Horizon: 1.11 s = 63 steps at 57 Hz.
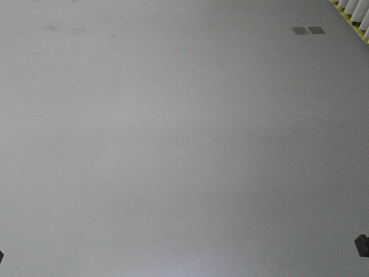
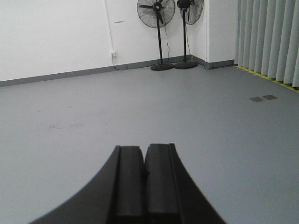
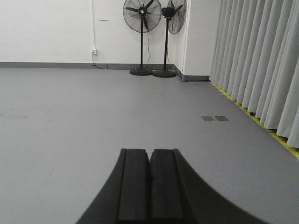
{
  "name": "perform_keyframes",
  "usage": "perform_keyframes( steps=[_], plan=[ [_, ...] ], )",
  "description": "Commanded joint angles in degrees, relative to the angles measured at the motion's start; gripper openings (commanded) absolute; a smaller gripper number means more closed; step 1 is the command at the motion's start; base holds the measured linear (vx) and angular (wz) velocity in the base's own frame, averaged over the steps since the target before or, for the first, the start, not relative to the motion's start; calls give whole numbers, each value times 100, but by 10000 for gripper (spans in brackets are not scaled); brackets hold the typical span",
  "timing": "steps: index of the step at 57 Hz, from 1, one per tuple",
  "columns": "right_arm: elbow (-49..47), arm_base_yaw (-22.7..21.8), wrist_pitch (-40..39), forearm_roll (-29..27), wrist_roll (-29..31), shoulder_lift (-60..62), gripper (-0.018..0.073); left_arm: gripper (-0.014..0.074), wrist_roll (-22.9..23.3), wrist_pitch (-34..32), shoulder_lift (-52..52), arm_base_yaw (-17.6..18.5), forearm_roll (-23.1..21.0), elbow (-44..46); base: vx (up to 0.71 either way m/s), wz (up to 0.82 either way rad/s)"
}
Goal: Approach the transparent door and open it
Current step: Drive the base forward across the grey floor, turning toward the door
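We are holding left fingers [image 2: 144, 153] and right fingers [image 3: 150, 154] closed on nothing. We are facing two pedestal fans [image 3: 141, 14], two floor plates [image 3: 208, 118] and one curtain [image 3: 252, 56] across grey floor [image 1: 173, 144]; the transparent door is showing in no view.

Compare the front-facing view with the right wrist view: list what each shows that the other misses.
Only front-facing: small dark blocks at the bottom corners. Only right wrist: two standing fans, the white wall and the shut right tool. Both: the grey floor, two dark floor plates and the pale curtain. Neither shows a glass door.
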<state>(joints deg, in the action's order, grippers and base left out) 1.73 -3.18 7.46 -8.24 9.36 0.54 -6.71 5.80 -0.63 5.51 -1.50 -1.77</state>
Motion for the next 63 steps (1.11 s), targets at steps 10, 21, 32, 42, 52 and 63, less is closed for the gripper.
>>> perform_keyframes(
  steps=[10,21,32,42,52,63],
  plan=[
    [23,-30,-467,17,49,93,-1,-6,1,-474,-84,21,-34,-87,1,0],
    [23,-30,-467,17,49,93,-1,-6,1,-474,-84,21,-34,-87,6,1],
    [23,-30,-467,17,49,93,-1,-6,1,-474,-84,21,-34,-87,11,8],
    [23,-30,-467,17,49,93,-1,-6,1,-474,-84,21,-34,-87,16,17],
    [23,-30,-467,17,49,93,-1,-6,1,-474,-84,21,-34,-87,18,13],
    [23,-30,-467,17,49,93,-1,-6,1,-474,-84,21,-34,-87,20,-4]
  ],
)
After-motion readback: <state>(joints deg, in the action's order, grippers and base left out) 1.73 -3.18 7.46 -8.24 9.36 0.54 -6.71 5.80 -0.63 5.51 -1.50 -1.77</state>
